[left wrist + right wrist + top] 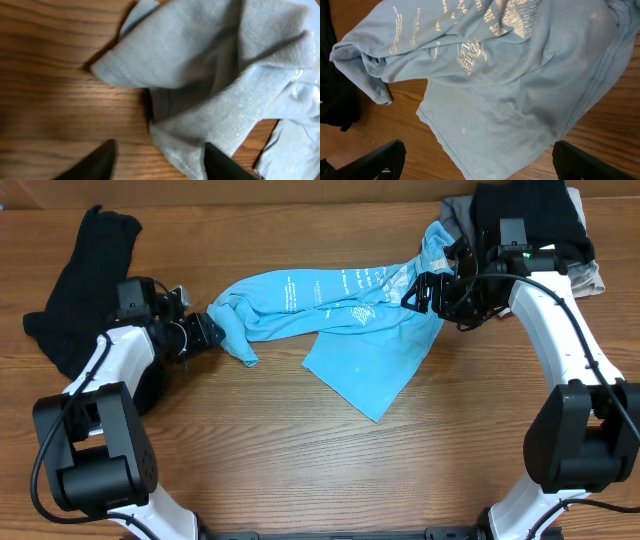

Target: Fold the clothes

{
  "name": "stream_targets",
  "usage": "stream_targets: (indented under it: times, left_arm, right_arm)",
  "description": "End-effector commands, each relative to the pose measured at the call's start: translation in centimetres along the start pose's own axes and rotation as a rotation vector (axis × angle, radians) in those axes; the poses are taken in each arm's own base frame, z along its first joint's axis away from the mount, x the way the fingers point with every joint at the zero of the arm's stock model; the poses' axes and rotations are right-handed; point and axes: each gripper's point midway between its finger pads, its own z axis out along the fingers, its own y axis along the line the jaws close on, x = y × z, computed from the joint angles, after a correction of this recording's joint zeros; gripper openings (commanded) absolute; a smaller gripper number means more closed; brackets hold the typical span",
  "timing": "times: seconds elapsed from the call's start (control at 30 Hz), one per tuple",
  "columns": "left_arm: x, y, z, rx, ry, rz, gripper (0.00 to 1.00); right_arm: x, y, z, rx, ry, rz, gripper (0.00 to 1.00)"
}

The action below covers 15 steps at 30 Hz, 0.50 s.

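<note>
A light blue T-shirt (pixel 345 325) with white lettering lies crumpled across the middle of the wooden table. My left gripper (pixel 205 330) is open at the shirt's left end; in the left wrist view the bunched hem (pixel 215 90) lies just ahead of and between the spread fingers (pixel 157 160). My right gripper (pixel 425 290) is open above the shirt's right part. The right wrist view shows the shirt (pixel 510 100) under the wide-spread fingers (pixel 477 160). Neither gripper holds cloth.
A black garment (pixel 80 275) lies at the far left of the table. A black garment (pixel 530 215) on top of a grey one (pixel 460 210) lies at the back right, behind the right arm. Bare wood runs along the table's front.
</note>
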Motion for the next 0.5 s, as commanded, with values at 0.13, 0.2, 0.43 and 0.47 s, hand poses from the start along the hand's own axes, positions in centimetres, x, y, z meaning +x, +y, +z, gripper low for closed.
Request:
stream_targets:
  times: [0.13,0.2,0.43,0.47]
  left_arm:
    - [1.5,-1.3,1.8,0.033,0.032,-0.014,0.37]
    - [1.8,-1.6,2.1,0.034,0.040,-0.006,0.34]
    - [2.4,-0.8,2.6,-0.049,0.047,0.011,0.29]
    - [2.5,-0.6,2.6,-0.058,0.047,0.011,0.28]
  right_arm:
    - [-0.1,0.2,0.0,-0.004,-0.008,-0.004,1.00]
    - [-0.2,0.2,0.0,-0.004,-0.010,-0.005,1.00]
    - [-0.2,0.2,0.0,-0.004,-0.010,-0.004,1.00]
    - [-0.2,0.2,0.0,-0.004,-0.009,-0.004,1.00]
